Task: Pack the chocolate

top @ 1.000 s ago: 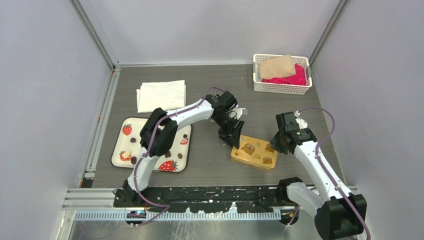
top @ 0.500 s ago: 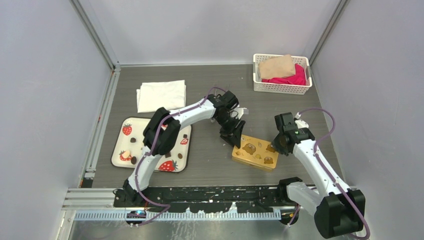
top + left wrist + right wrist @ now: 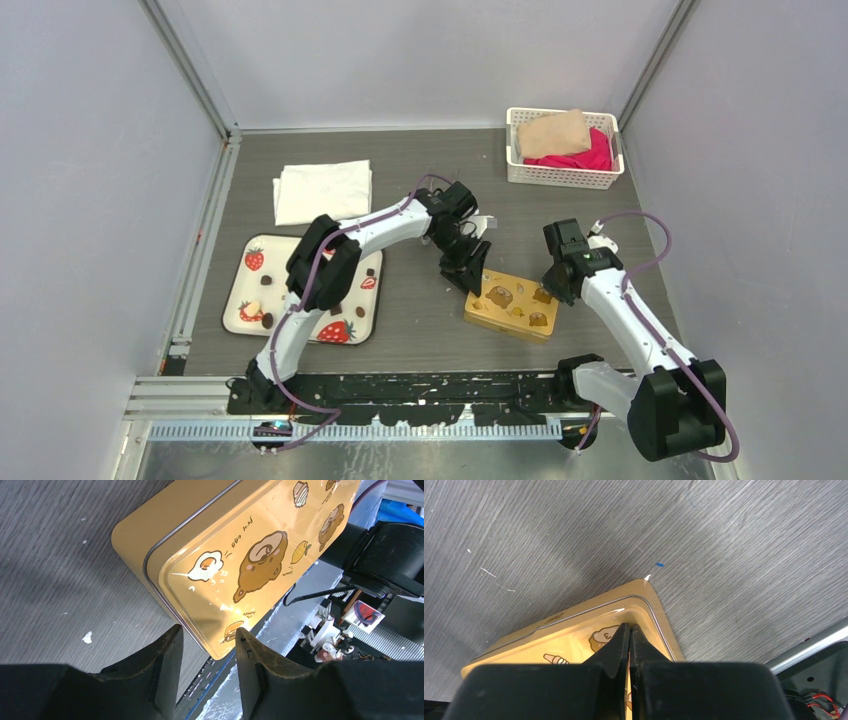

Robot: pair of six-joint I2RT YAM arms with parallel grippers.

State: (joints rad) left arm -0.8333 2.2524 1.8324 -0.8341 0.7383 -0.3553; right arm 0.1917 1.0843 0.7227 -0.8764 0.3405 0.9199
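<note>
The golden-yellow tin (image 3: 512,306), its bear-print lid closed, lies near the table's middle. The chocolates (image 3: 336,308), small dark pieces and a cream one (image 3: 250,308), lie on the strawberry tray (image 3: 243,285) at the left. My left gripper (image 3: 469,277) is open at the tin's left corner. In the left wrist view that corner (image 3: 220,650) sits just beyond the gripper's (image 3: 207,639) fingertips. My right gripper (image 3: 552,291) is shut and empty, its tips pressing on the lid's right corner. This also shows in the right wrist view (image 3: 629,628), over the lid (image 3: 574,635).
A white basket (image 3: 563,175) with a tan and a pink cloth stands at the back right. A folded white cloth (image 3: 322,190) lies at the back left. The small white object (image 3: 482,222) behind the left gripper is part of my own wrist.
My right gripper has shifted a little left and back over the tin's right corner. The left gripper and the tin have hardly moved.
</note>
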